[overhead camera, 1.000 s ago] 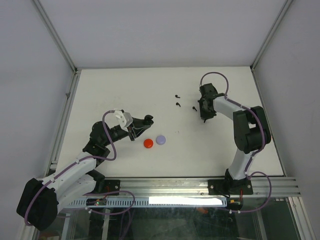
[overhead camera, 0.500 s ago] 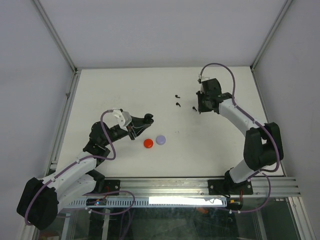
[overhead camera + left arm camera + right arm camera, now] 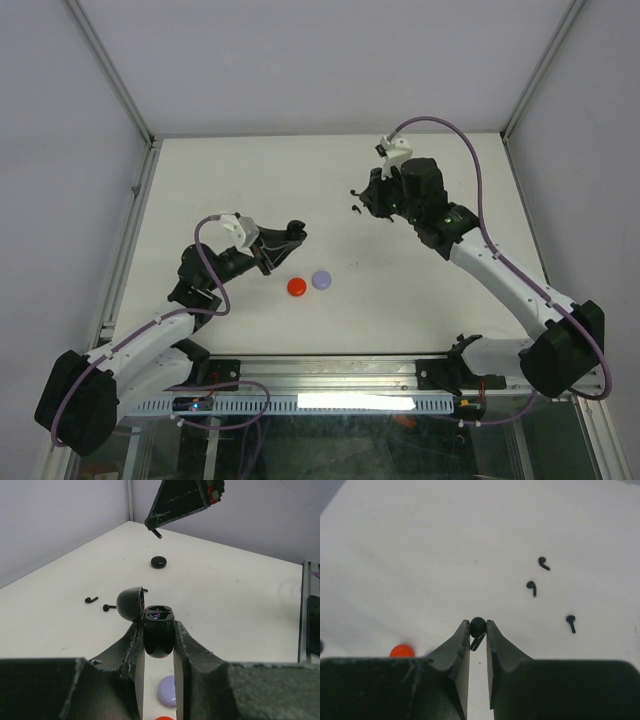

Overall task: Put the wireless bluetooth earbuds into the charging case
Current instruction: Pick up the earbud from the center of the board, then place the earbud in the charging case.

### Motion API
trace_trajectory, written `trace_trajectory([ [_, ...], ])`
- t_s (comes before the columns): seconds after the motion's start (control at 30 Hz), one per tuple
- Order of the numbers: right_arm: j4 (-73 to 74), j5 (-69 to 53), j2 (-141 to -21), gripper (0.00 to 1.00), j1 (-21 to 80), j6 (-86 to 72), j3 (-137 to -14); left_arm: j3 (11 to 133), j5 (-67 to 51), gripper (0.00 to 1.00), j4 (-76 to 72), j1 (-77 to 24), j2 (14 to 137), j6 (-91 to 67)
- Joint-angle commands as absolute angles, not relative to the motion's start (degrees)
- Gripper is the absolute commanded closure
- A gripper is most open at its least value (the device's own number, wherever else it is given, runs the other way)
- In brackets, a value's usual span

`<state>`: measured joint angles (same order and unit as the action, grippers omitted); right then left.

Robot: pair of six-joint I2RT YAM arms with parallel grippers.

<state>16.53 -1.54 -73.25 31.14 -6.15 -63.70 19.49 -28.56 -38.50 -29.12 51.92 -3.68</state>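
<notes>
My left gripper (image 3: pixel 289 238) is shut on the black charging case (image 3: pixel 158 636) and holds it up above the table. Its lid (image 3: pixel 129 604) hangs open to the left and the sockets face up. My right gripper (image 3: pixel 478 625) is shut on one black earbud (image 3: pixel 478 627), pinched at the round head, with the stem pointing down. In the top view this gripper (image 3: pixel 372 200) hovers at the back, right of centre. Three more black earbuds lie on the table beyond it (image 3: pixel 543 563) (image 3: pixel 532 587) (image 3: pixel 570 622).
A red disc (image 3: pixel 297 287) and a lilac disc (image 3: pixel 322 280) lie side by side near the middle of the table, just below the held case. A black disc (image 3: pixel 159 562) lies further back, under the right gripper. The table is white, with walls around it.
The right arm has risen off the table and swung left towards the middle, carrying the earbud. The left arm with the case has barely moved.
</notes>
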Motion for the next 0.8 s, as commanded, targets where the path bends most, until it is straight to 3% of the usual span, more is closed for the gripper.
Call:
trace_trajectory([
  [0.0, 6.74, -3.34, -68.77, 0.91, 35.07, -6.21, -63.67, 20.48, -28.07, 1.00, -47.08, -28.56, 52.53, -5.23],
  [0.47, -15.53, -9.22, -60.63, 0.92, 47.35, -1.58, -55.07, 18.55, -30.59, 1.00, -69.76, -28.56, 59.99, -4.85],
  [0.77, -25.66, -10.40, -60.98, 0.93, 51.85, 0.61, -51.93, 20.36, -33.92, 1.00, -75.93, -28.63, 62.86, -6.85],
])
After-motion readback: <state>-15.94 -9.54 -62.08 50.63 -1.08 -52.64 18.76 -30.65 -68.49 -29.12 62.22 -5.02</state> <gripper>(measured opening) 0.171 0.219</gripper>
